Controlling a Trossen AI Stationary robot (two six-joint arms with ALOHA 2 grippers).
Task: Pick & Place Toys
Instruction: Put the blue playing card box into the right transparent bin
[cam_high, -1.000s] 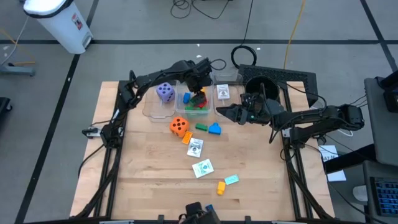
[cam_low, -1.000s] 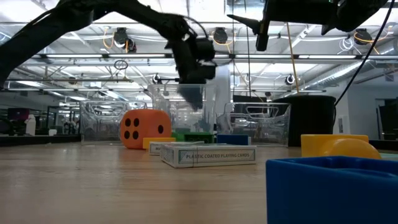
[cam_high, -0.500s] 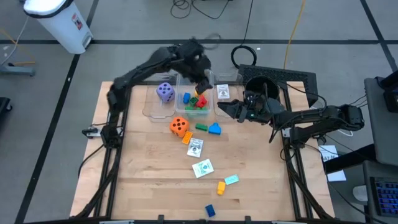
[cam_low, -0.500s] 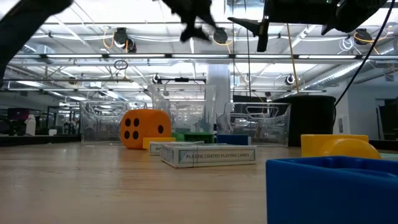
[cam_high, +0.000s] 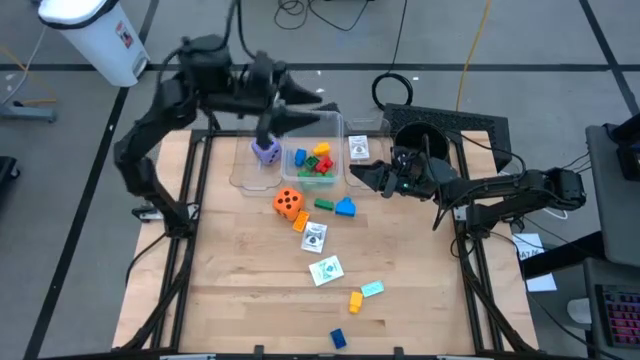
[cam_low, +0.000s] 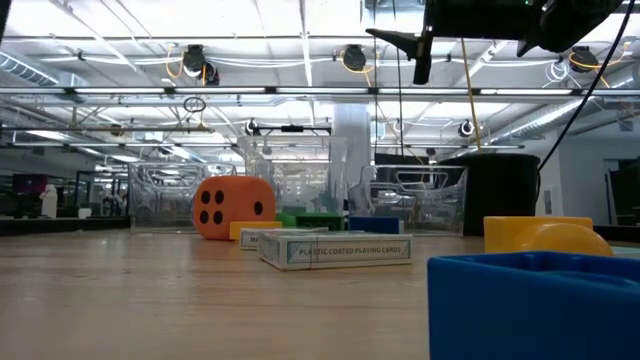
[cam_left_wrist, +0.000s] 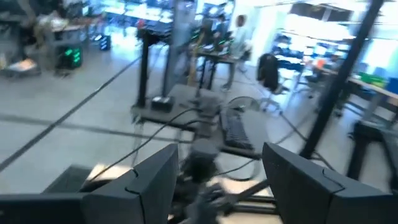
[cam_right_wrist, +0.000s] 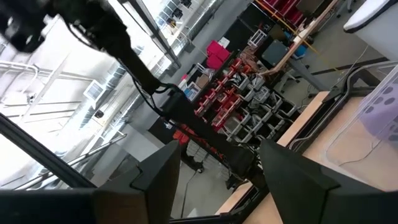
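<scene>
1. High view: left gripper (cam_high: 305, 103) raised over the clear tub (cam_high: 337, 152) at 12 o'clock, jaws apart, empty.
2. Right gripper (cam_high: 362, 176) hangs beside the black pot (cam_high: 425, 140), jaws apart, empty.
3. Blocks (cam_high: 312, 163) sit in the tub, purple die left of it; orange die (cam_high: 288, 203), cards (cam_high: 326, 269) lie mid-table.

the left pincer (cam_high: 300, 107) hangs open over the far edge of the clear tub (cam_high: 335, 122), which holds blocks. the right pincer (cam_high: 362, 175) hovers open right of it. an orange die (cam_high: 288, 204) sits on the desk (cam_high: 230, 260).
</scene>
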